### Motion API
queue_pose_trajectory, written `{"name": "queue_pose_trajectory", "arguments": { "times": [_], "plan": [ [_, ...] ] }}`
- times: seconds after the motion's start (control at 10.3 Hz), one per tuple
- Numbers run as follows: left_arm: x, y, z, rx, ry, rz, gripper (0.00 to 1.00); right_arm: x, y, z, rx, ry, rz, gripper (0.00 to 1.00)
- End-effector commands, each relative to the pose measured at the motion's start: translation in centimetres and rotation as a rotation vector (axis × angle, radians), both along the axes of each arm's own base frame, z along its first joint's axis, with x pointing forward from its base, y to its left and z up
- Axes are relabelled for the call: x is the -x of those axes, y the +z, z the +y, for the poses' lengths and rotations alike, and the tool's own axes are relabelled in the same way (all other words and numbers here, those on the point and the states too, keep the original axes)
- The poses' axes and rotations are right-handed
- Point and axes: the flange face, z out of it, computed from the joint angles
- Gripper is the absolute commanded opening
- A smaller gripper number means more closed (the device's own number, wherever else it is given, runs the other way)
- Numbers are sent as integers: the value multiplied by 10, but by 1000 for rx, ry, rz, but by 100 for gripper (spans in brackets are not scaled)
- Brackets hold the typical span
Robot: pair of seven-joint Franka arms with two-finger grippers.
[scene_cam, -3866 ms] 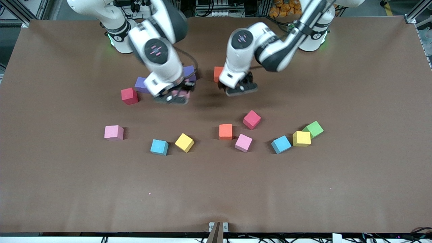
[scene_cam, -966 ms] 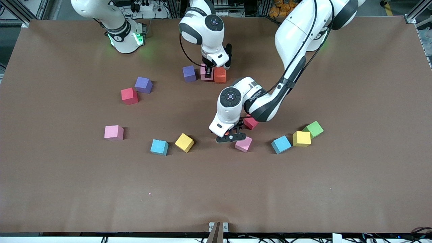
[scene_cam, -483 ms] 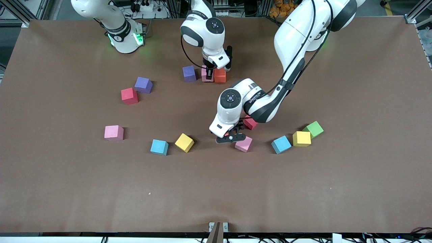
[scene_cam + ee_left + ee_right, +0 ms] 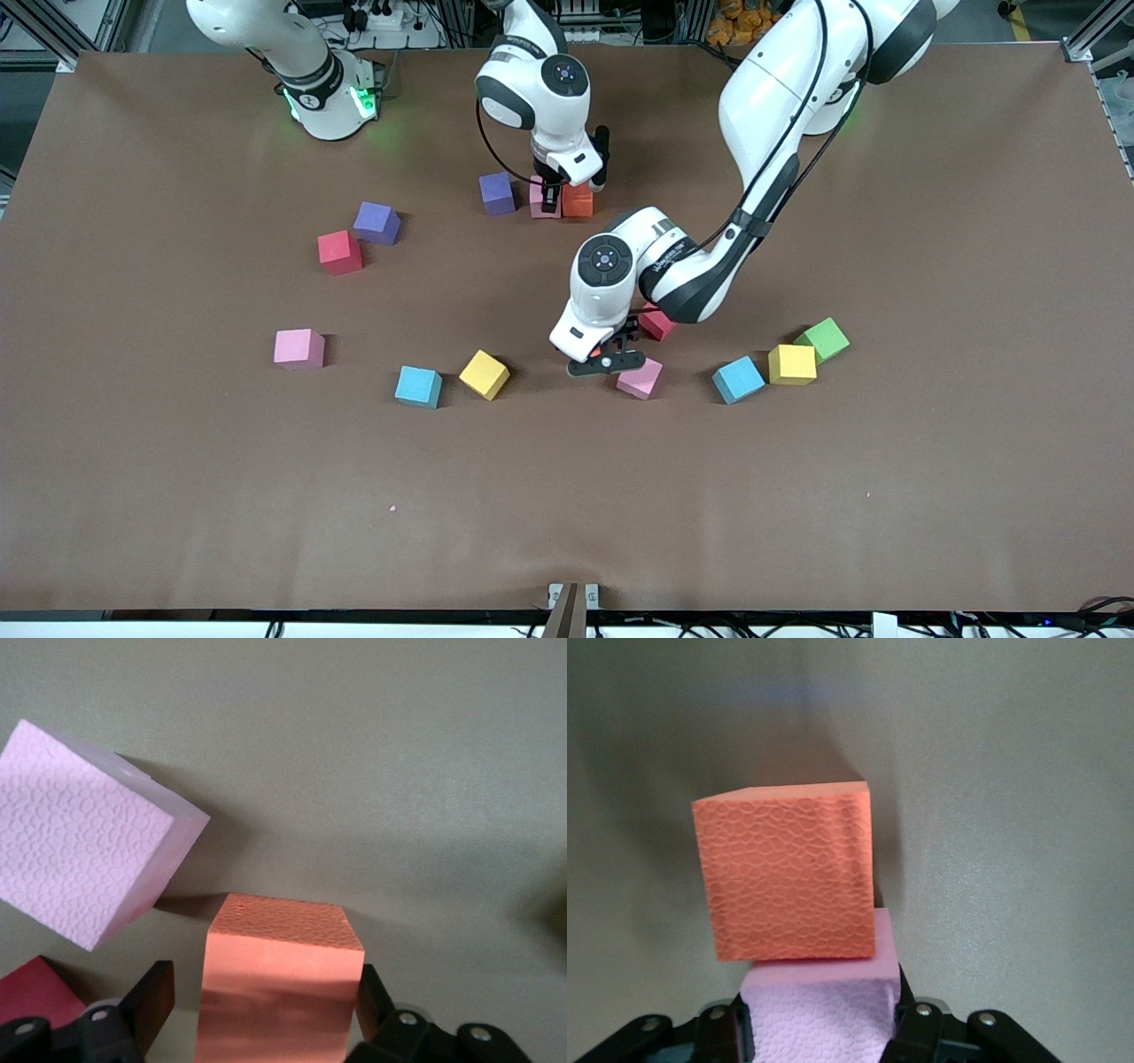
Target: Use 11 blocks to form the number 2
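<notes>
Blocks lay spread over the worktop (image 4: 930,496), and only three sat in a row under the right claw (image 4: 551,191): a purple block (image 4: 496,193), a pink block (image 4: 539,197) and an orange block (image 4: 578,200). That row looked like the start of the number 2. The right claw was pinching the pink block, probably to press it snug against the orange one. The left claw (image 4: 606,359) was low over a second orange block (image 4: 279,979), which sat between its spread fingers (image 4: 151,1005). It likely meant to lift that block next. Another pink block (image 4: 640,377) lay just beside this claw.
</notes>
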Motion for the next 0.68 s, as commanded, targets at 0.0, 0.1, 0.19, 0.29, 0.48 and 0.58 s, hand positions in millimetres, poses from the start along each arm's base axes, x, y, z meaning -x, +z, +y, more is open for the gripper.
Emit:
{"name": "queue_pose_trajectory", "arguments": {
  "times": [0.0,0.1,0.19,0.29,0.48,0.58],
  "plan": [
    [0,-1,-5,-5,30,-14,88,7,0,3,0,-2,-12,38],
    [-1,1,-4,-5,30,-17,80,7,0,4,-1,0,-12,99],
    [-3,4,-3,-1,34,-19,64,7,1,4,-1,0,-12,100],
    [-6,9,-1,2,35,-25,46,7,3,3,0,0,-12,100],
    [-10,20,5,-3,47,-25,27,7,19,4,-3,-1,-12,100],
    [-12,37,10,-24,53,-19,23,7,31,2,3,-3,-9,100]
  ]
}}
